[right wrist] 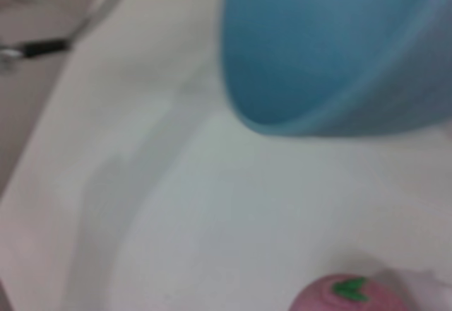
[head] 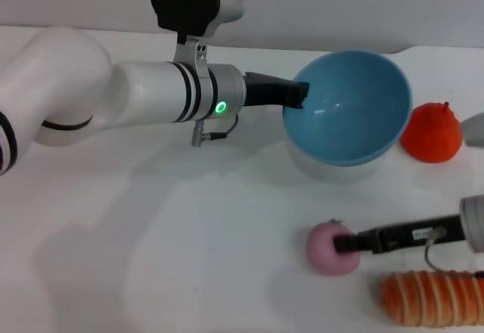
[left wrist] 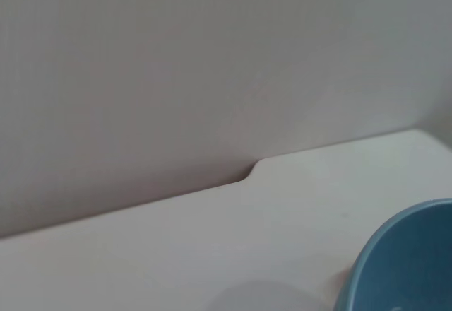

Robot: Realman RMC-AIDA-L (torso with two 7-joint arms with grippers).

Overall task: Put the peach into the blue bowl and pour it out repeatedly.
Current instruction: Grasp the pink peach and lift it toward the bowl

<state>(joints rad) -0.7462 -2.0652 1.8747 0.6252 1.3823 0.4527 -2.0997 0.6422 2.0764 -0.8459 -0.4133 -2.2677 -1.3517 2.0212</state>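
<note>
Head view: left pincer (head: 296,95) clamped on blue bowl (head: 352,110) rim, tilted, upper right. Right pincer (head: 349,242) clamped on peach (head: 327,249), lower right. Advised: lift clear of surface (head: 189,242), release over bowl's centre.

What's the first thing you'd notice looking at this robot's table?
The blue bowl stands out: the left gripper holds its rim and tips it up above the table, empty. In front of it, the right gripper is at the pink peach on the table.
</note>
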